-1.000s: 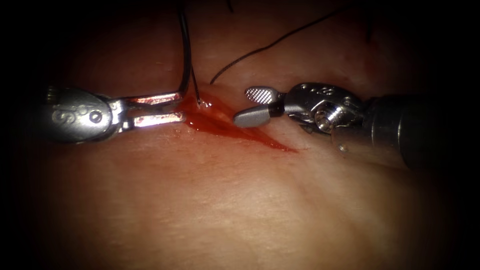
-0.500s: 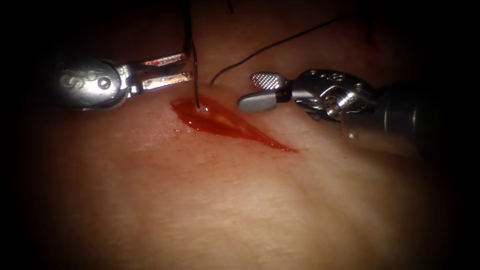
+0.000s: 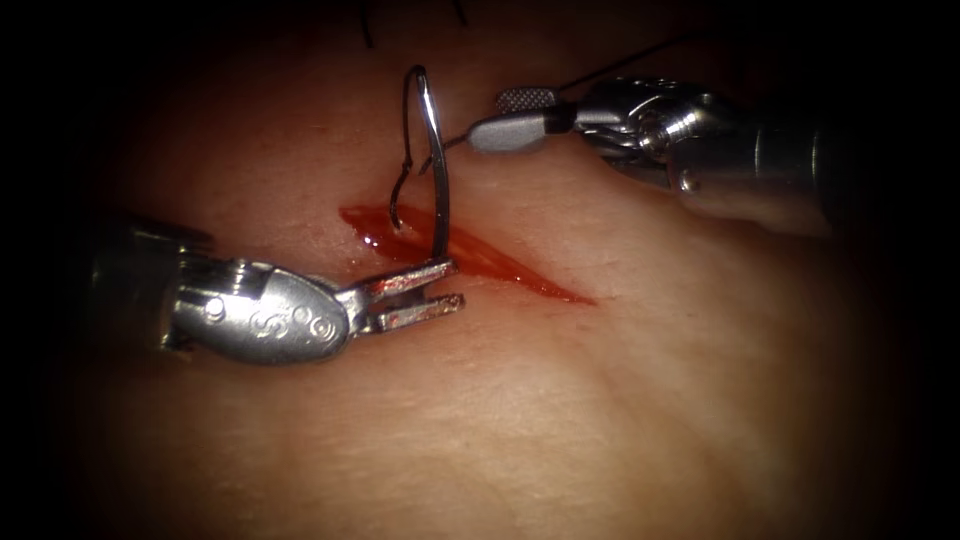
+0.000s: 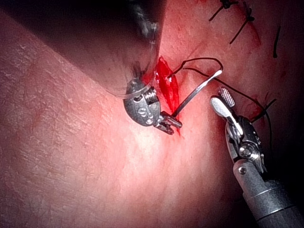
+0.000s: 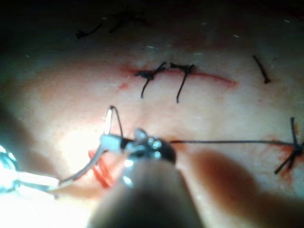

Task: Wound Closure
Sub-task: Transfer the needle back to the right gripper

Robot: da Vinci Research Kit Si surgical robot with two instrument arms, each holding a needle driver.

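Note:
The cut (image 3: 500, 265) lies open and red in the tissue (image 3: 560, 400). My left tool (image 3: 452, 285) comes in from the left, its jaws shut on the curved needle (image 3: 435, 170) near one end, just at the cut's near edge. The needle stands up over the cut, out of the tissue; see also the needle (image 4: 197, 92). From its far end the thread (image 3: 400, 190) loops down into the left end of the cut. My right tool (image 3: 487, 117) hovers beyond the cut on the right, jaws open, holding nothing. A strand of thread (image 3: 620, 62) runs past it.
Tied stitches (image 5: 152, 76) with cut thread ends (image 4: 240, 21) sit farther along the wound line. Red fluid pools in the cut (image 4: 168, 88). The right tool's shaft (image 3: 780, 160) lies over the tissue at the right.
My left tool has swung from the far left of the cut down to its near edge, bringing the needle upright over the cut. The right tool has risen and moved away, jaws still open.

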